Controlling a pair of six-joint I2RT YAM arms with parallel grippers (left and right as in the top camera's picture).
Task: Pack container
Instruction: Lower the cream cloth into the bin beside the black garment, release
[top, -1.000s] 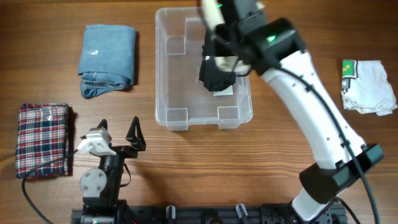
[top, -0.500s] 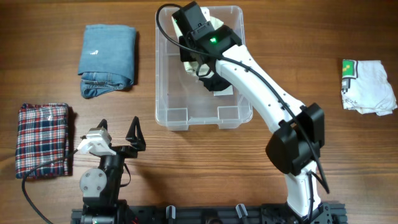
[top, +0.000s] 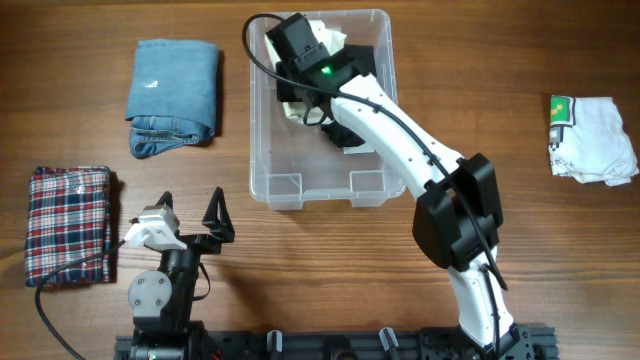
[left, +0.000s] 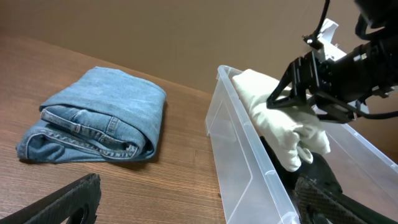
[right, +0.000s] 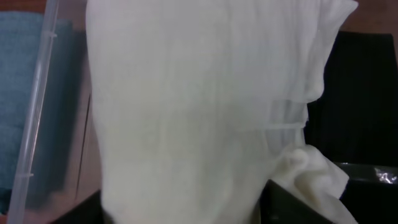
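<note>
Step in hand: a cream cloth (left: 280, 124) is being set into the far left corner of the container (top: 320, 192), beside a black garment (right: 367, 93) already inside.
Container: placed at the far middle of the table (top: 500, 60).
Right hand (left: 297, 93): held on top of the cream cloth; whether the cloth is pinched or let go cannot be told.
Left hand (top: 190, 205): spread, empty, parked at the near edge.
Next move: judged to call for a clean release and a lift clear of the rim.
Not yet packed: folded jeans (top: 173, 95), a plaid cloth (top: 68, 225) and a white shirt (top: 590, 138).
Left wrist view: the cloth is seen inside the container, against its side wall.
Right wrist view: filled with cloth.
</note>
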